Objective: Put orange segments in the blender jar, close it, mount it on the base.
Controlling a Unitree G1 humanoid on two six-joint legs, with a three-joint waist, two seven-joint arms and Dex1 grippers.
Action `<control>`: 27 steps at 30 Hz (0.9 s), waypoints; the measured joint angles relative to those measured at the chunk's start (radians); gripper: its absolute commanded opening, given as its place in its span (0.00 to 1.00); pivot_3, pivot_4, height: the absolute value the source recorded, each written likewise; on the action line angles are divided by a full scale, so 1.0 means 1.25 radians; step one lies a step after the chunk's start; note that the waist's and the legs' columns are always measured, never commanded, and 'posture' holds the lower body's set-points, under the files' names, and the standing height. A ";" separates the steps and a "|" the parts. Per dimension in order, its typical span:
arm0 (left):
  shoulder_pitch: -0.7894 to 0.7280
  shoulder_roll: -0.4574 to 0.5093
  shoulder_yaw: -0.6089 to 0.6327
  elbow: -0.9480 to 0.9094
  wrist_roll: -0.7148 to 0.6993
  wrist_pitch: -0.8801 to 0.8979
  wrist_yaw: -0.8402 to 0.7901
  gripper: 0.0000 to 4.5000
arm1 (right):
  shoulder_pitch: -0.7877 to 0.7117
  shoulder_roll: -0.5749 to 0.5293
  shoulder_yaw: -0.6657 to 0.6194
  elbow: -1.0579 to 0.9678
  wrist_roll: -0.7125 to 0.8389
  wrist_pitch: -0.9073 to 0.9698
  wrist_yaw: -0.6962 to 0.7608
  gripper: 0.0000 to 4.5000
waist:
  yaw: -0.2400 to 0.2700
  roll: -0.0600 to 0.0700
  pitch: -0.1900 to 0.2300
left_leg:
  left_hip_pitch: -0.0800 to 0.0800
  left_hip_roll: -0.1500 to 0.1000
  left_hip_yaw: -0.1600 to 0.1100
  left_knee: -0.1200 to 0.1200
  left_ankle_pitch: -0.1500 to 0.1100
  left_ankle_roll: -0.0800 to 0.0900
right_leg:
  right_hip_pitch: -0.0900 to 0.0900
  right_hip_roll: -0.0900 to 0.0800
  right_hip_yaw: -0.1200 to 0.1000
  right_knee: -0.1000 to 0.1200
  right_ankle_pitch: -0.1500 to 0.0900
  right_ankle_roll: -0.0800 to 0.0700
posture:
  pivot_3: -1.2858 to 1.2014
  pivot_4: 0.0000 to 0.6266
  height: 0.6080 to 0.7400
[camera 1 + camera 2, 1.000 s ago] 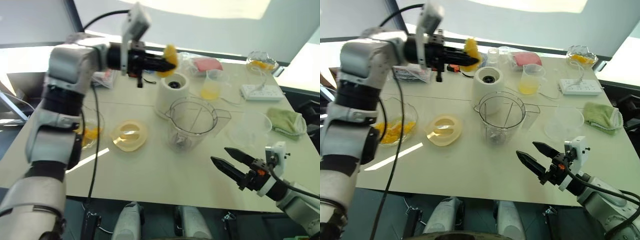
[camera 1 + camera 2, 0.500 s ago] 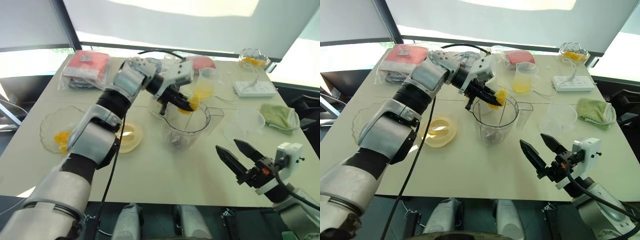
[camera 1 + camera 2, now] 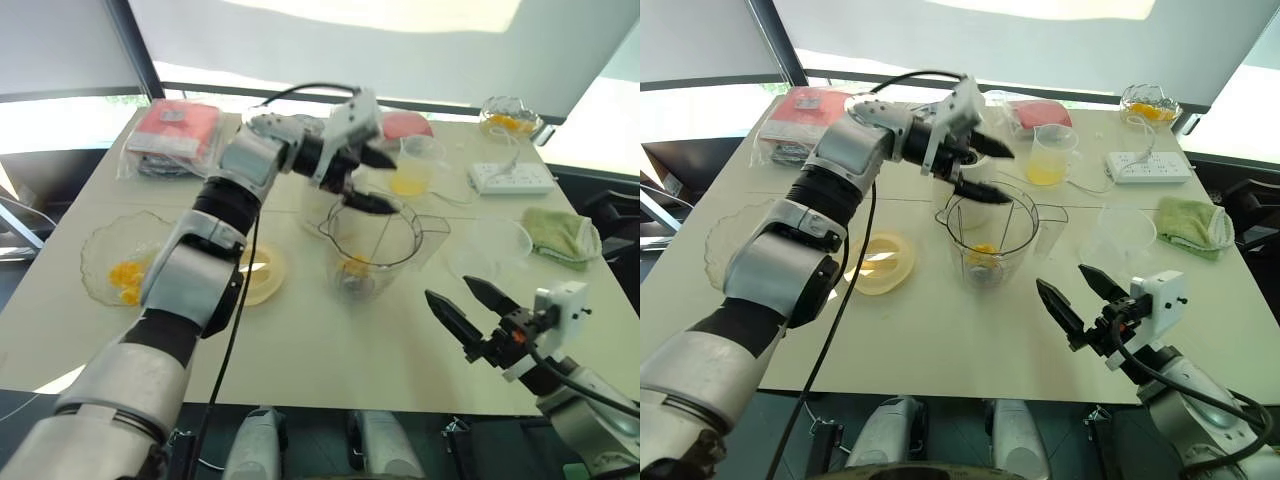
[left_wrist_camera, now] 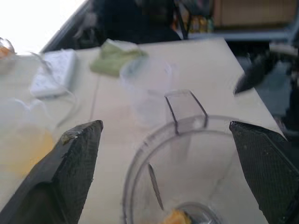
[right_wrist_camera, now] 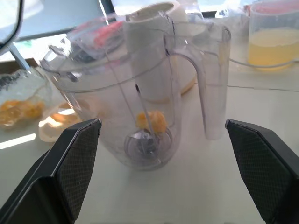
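Cream tabletop (image 3: 300,350) held the clear plastic blender jar (image 3: 375,245), one orange segment (image 3: 983,253) inside; the left gripper (image 3: 365,180) gaped empty above its rim.

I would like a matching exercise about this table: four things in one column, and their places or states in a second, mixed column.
Things:
1. orange segment
2. left gripper
3. green cloth
4. yellow lid

Places or states:
A. open above the jar's rim
B. at the bottom of the blender jar
C. flat on the table, on the jar's left
D. near the table's right edge

Pairs: 1-B, 2-A, 3-D, 4-C
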 measured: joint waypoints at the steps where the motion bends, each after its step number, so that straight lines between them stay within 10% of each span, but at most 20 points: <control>1: -0.004 0.003 0.037 -0.011 -0.022 0.028 0.028 0.99 | -0.004 0.002 0.005 0.015 -0.026 -0.011 -0.004 1.00 | -0.001 0.000 0.000 | 0.000 0.000 0.000 0.000 0.000 0.000 | 0.000 0.000 0.000 0.000 0.000 0.000 | 0.52 0.24 1.00; 15: 0.474 0.285 0.131 -0.837 -0.265 0.445 0.092 0.99 | -0.133 0.009 -0.050 0.367 -0.372 -0.143 -0.161 1.00 | -0.004 0.006 -0.001 | 0.007 0.000 0.001 0.001 0.001 -0.001 | 0.002 0.000 0.004 0.008 -0.001 0.000 | 0.52 0.24 1.00; 27: 0.694 0.415 0.169 -1.080 -0.347 0.521 0.227 0.99 | -0.362 0.000 -0.037 0.656 -0.448 -0.211 -0.166 1.00 | -0.006 0.007 -0.001 | 0.008 0.000 0.002 0.000 0.001 -0.001 | 0.002 0.000 0.005 0.010 -0.001 0.001 | 0.52 0.24 1.00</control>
